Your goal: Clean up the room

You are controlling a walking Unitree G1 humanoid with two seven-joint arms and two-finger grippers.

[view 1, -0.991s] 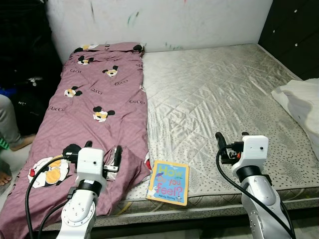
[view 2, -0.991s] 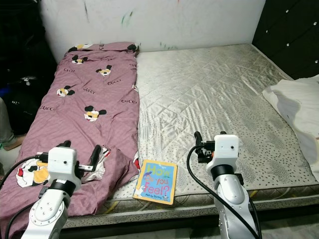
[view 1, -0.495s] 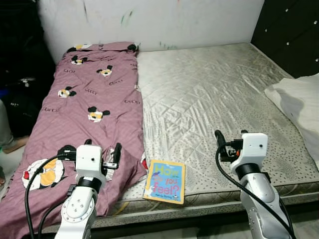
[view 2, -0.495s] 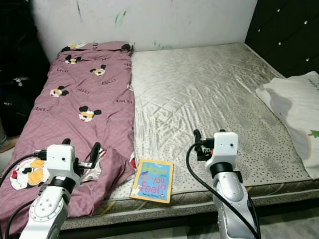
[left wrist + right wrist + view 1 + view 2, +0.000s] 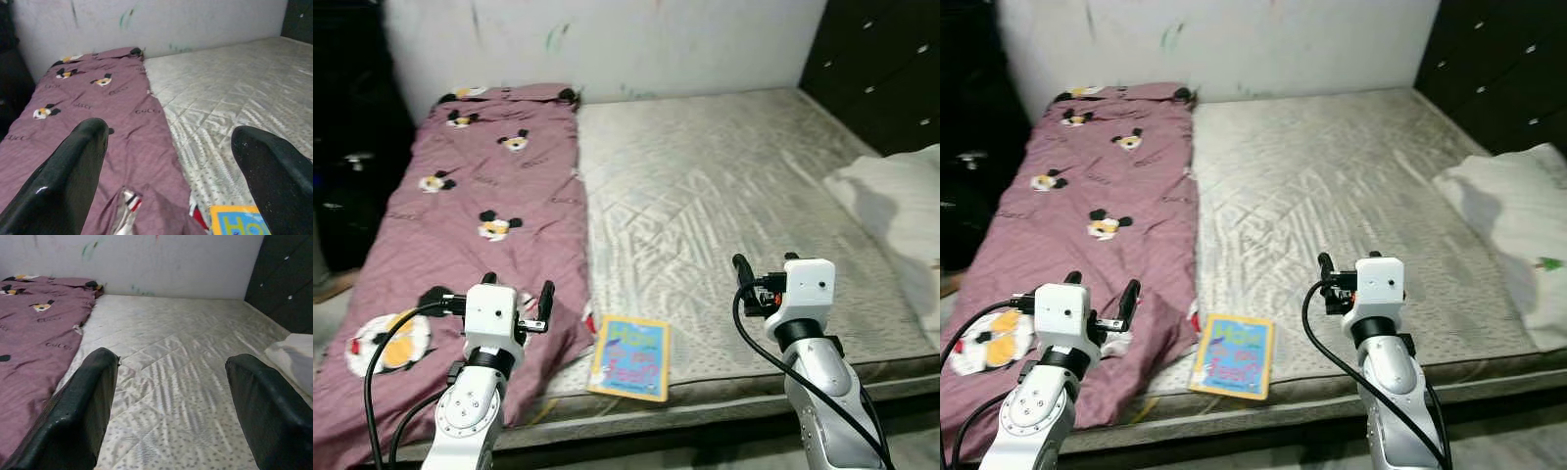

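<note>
A: What did the left eye view show?
B: A bed with a bare quilted mattress (image 5: 724,196). A purple cartoon-print blanket (image 5: 460,206) lay along the mattress's left edge, from the wall down to the front left corner. A picture book (image 5: 629,357) lay flat at the front edge, just beside the blanket's hem. A white pillow (image 5: 901,196) sat at the right edge.

A: And the grippers?
B: The left gripper (image 5: 514,294) hovered over the blanket's front end, jaws released, holding nothing. The right gripper (image 5: 764,274) hovered above the mattress's front edge, right of the book, jaws likewise apart and empty.

A: The right eye view?
B: The same scene; a dark padded headboard stood at the bed's right side.

A: The left wrist view?
B: Two black fingers (image 5: 63,181) spread wide, blanket and a corner of the book between them.

A: The right wrist view?
B: Fingers (image 5: 78,416) spread over bare mattress.
</note>
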